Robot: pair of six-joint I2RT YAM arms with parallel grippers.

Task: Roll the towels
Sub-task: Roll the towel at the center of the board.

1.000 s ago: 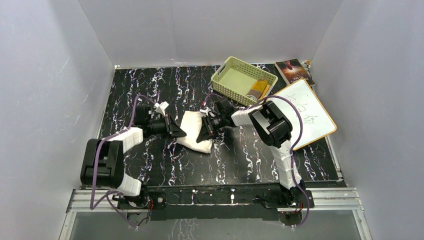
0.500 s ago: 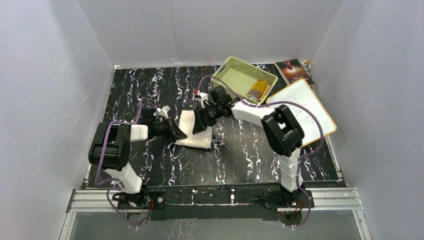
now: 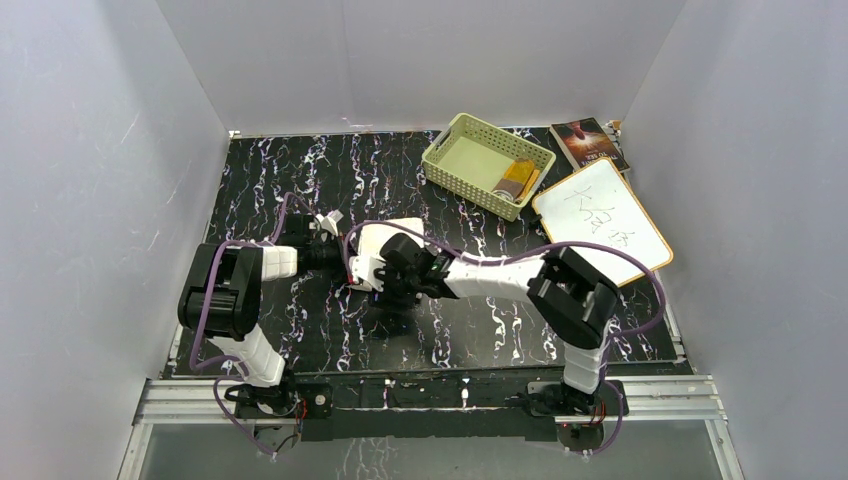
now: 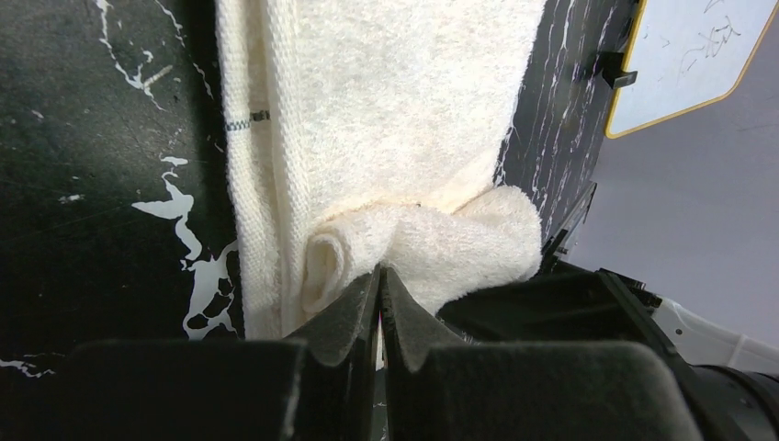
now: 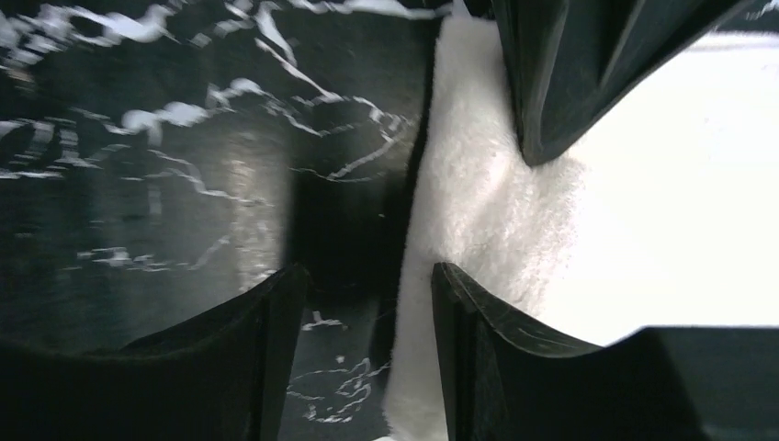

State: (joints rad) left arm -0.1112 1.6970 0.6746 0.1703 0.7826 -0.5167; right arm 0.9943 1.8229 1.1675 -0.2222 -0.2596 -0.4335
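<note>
The cream-white towel lies folded at the table's middle, its near end curled into a small roll. My left gripper is at the towel's left edge, and in the left wrist view its jaws are shut on a pucker of the cloth at the roll. My right gripper hangs over the towel's near end with its jaws open. One of its fingers rests over the towel, the other over bare table. The mustard-yellow and brown towel lies in the basket.
A pale green basket stands at the back right. Beside it lie a white board with an orange rim and a dark book. Grey walls close in the black marbled table on three sides.
My right arm swung from the towel's far right side round to its near end, and its jaws opened. The left gripper closed fully at the towel's left edge and stayed there.
</note>
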